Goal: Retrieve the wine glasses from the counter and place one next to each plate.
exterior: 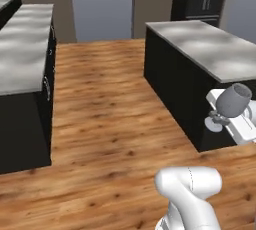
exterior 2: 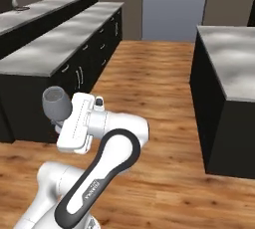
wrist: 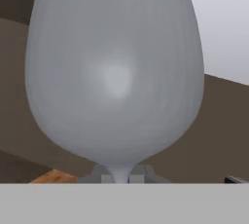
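Grey and opaque, a wine glass sits right in front of the hand camera, its rounded bowl spreading across nearly the whole picture. At the bottom its thin stem drops between the gripper, whose two fingers are closed tight on it; the foot of the glass is hidden below. From the left base camera the same wine glass is carried in the air, tilted, beside a black-fronted island with a grey stone top, above a wooden floor. The hand there is cut off by the picture's right edge. From the right base camera the glass hangs at the end of the white arm, with a long marbled counter behind it.
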You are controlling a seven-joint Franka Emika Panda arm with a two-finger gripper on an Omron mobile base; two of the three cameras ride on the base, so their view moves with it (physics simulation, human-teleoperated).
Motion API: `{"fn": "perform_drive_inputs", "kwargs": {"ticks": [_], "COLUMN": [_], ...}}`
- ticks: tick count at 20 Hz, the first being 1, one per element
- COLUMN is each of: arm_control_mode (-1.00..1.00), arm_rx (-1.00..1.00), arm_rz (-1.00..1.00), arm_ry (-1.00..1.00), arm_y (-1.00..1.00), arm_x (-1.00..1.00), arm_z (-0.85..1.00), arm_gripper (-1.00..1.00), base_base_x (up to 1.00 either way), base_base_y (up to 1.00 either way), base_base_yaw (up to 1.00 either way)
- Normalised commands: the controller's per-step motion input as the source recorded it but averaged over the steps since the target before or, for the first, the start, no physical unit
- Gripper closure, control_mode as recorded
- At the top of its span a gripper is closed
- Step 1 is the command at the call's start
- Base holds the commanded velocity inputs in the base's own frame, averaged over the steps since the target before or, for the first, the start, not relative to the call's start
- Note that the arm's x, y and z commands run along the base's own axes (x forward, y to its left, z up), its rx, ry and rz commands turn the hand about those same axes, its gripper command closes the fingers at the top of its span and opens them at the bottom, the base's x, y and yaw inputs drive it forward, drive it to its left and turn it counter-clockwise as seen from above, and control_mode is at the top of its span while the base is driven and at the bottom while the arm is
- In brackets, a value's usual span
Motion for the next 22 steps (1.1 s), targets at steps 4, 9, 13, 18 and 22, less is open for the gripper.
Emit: {"fn": "perform_drive_inputs", "kwargs": {"ticks": [4,9,13,18,22], "arm_control_mode": [1.0,1.0,1.0,1.0,1.0], "arm_rx": [0.0,0.0,0.0,0.0,0.0], "arm_rz": [0.0,0.0,0.0,0.0,0.0], "arm_ry": [0.0,0.0,0.0,0.0,0.0], "arm_y": [0.0,0.0,0.0,0.0,0.0], "arm_x": [0.0,0.0,0.0,0.0,0.0], "arm_z": [0.0,0.0,0.0,0.0,0.0], "arm_gripper": [1.0,1.0,1.0,1.0,1.0], "base_base_x": [0.01,-0.09,-0.06,-0.15,-0.8], "base_base_y": [1.0,1.0,1.0,1.0,0.91], "base_base_yaw": [-0.47,-0.49,-0.54,-0.57,-0.62]}}
